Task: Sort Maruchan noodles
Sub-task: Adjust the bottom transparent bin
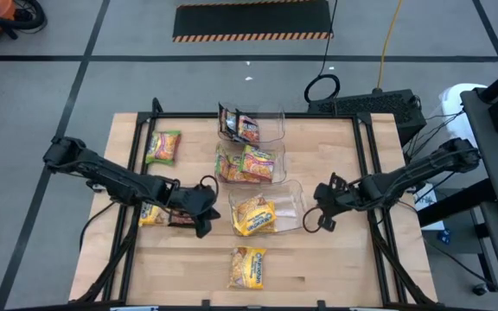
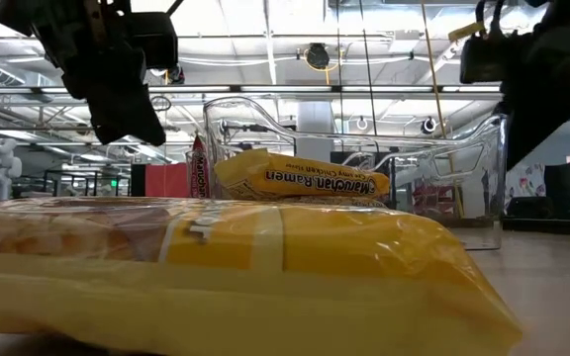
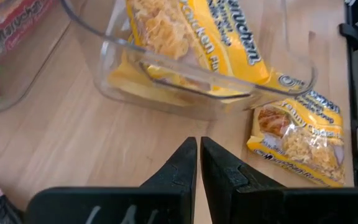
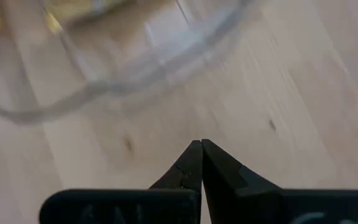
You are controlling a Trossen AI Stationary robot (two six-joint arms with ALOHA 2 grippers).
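Three clear bins stand in a row down the table's middle. The far bin [image 1: 251,125] holds dark packets, the middle bin [image 1: 249,162] green-yellow ones, and the near bin [image 1: 290,207] yellow ones [image 1: 254,216]. Loose Maruchan noodles lie flat on the wood: a green-yellow packet [image 1: 163,147] at far left, a yellow one [image 1: 247,266] near the front edge, and another yellow one [image 1: 150,214] under my left arm. My left gripper [image 1: 204,220] hovers just left of the near bin, shut, with nothing in it [image 3: 199,149]. My right gripper [image 1: 316,220] hovers just right of that bin, shut and empty [image 4: 201,146].
Black rails [image 1: 370,173] run along the table's left and right sides. Bare wood lies between the near bin and the front edge on both sides of the loose yellow packet [image 3: 300,140]. A black computer case sits beyond the far right corner.
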